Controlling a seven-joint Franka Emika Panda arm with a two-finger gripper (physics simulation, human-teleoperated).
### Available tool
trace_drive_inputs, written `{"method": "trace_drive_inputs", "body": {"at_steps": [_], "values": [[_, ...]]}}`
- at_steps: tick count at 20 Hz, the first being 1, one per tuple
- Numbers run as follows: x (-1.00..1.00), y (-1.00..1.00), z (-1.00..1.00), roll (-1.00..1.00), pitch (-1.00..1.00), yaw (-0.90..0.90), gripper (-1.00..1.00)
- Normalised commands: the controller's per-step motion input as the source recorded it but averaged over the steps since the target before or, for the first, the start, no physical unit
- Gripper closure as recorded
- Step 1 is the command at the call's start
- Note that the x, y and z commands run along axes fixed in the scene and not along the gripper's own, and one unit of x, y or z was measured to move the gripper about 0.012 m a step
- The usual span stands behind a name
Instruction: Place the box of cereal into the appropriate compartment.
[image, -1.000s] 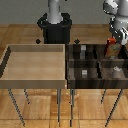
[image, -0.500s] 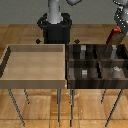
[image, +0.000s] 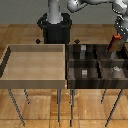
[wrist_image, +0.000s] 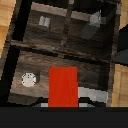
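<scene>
The gripper (image: 118, 41) is clenched on the small red cereal carton (wrist_image: 63, 87) above the dark-brown divided bin (image: 71, 75) — lifted, not yet released.

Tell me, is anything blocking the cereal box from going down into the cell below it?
Nothing visible blocks it. The gripper holds the box of cereal above the dark bin. In the wrist view, a small round white object lies to the left of the box and a pale grey shape to its right.
</scene>
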Motion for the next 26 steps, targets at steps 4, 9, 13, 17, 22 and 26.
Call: {"method": "trace_drive_inputs", "body": {"at_steps": [4,9,13,17,22,26], "values": [[0.0,0.0,-1.0,0.0,0.0,0.0,1.0],[0.0,0.0,-1.0,0.0,0.0,0.0,1.0],[0.0,0.0,-1.0,0.0,0.0,0.0,1.0],[-0.25,-0.25,0.0,0.0,0.0,0.0,1.0],[0.0,-0.4,0.0,0.0,0.0,0.0,1.0],[0.0,0.0,0.0,0.0,0.0,0.0,1.0]]}}
